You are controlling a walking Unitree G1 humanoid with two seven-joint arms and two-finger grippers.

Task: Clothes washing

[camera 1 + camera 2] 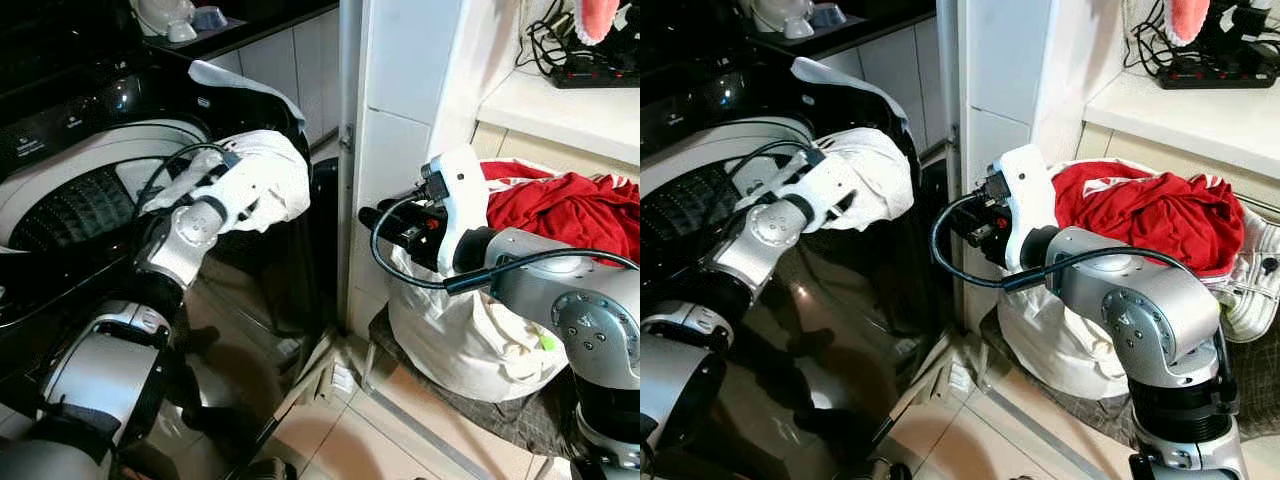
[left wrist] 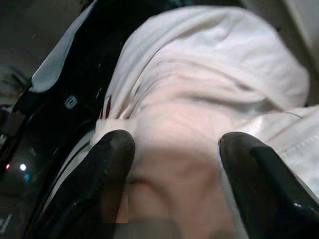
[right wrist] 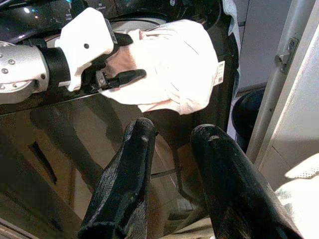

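The left gripper [image 3: 117, 74] is open at a white garment [image 1: 270, 180] over the washer [image 1: 90, 200] rim; the right gripper [image 1: 385, 222] is hanging parted, holding nothing, beside the laundry bag [image 1: 470, 340]

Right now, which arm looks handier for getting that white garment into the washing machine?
Probably the left. The left gripper is open at the white garment by the washing machine's open drum. The right gripper is empty, over by the laundry bag.

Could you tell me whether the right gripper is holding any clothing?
No, the right gripper is open and bare, while the left gripper is open at the white garment.
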